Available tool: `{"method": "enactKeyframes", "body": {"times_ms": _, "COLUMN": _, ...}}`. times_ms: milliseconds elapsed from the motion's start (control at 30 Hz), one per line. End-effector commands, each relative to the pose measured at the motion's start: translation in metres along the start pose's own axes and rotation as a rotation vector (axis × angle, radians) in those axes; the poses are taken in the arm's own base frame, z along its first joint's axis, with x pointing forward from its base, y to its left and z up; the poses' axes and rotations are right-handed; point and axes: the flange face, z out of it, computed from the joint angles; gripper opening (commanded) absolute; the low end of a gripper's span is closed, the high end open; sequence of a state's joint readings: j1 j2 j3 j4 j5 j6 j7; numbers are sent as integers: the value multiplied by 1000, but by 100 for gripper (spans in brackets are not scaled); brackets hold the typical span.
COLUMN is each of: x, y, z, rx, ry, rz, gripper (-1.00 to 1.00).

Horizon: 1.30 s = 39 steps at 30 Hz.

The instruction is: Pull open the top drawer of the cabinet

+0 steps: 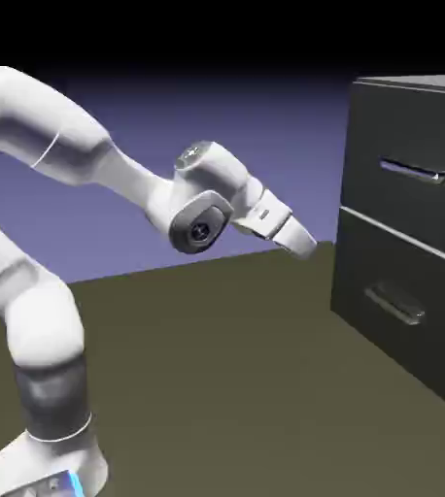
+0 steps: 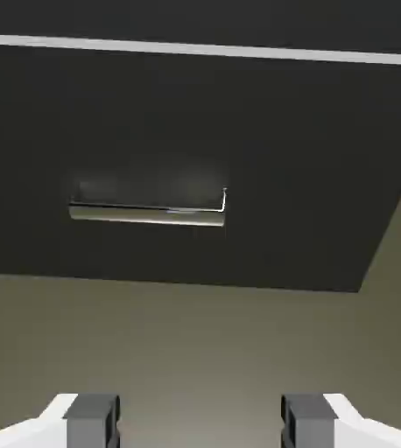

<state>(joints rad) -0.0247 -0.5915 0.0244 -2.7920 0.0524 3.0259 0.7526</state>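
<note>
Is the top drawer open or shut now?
Shut: the top drawer sits flush in the cabinet, level with the lower front.

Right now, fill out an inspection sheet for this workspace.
Surface: olive-brown table, bare where seen.
Job's things: cabinet at right; top drawer shut, silver handle untouched.
Clutter: nothing seen.
Grippers: gripper open, empty, well short of the cabinet, aimed toward the lower drawer.
Cables: nothing seen.
Surroundings: plain blue-violet backdrop.
</note>
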Motion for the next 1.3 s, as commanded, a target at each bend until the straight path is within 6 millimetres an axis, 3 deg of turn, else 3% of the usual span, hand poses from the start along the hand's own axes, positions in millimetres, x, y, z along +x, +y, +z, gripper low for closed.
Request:
{"method": "enactKeyframes", "body": {"times_ms": 0, "x": 11, "y": -2, "z": -9, "rx": 9, "ry": 25, "rz": 53, "gripper": 0}}
{"method": "enactKeyframes", "body": {"times_ms": 200, "x": 66, "y": -13, "z": -69, "rx": 88, "ry": 162, "rz": 351, "gripper": 0}}
{"method": "enactKeyframes", "body": {"times_ms": 367, "x": 93, "y": -26, "z": -121, "rx": 184, "ry": 256, "rz": 567, "gripper": 0}}
{"method": "enactKeyframes", "body": {"times_ms": 567, "x": 106, "y": -48, "z": -177, "rx": 326, "ry": 340, "rz": 779, "gripper": 0}}
{"method": "enactKeyframes", "body": {"times_ms": 767, "x": 101, "y": -82, "z": -217, "rx": 483, "ry": 386, "rz": 938, "gripper": 0}}
{"method": "enactKeyframes", "body": {"times_ms": 900, "x": 91, "y": -109, "z": -229, "rx": 585, "ry": 394, "rz": 1015, "gripper": 0}}
{"method": "enactKeyframes", "body": {"times_ms": 1033, "x": 79, "y": -139, "z": -228, "rx": 677, "ry": 384, "rz": 1073, "gripper": 0}}
{"method": "enactKeyframes", "body": {"times_ms": 1267, "x": 57, "y": -190, "z": -191, "rx": 802, "ry": 327, "rz": 1146, "gripper": 0}}
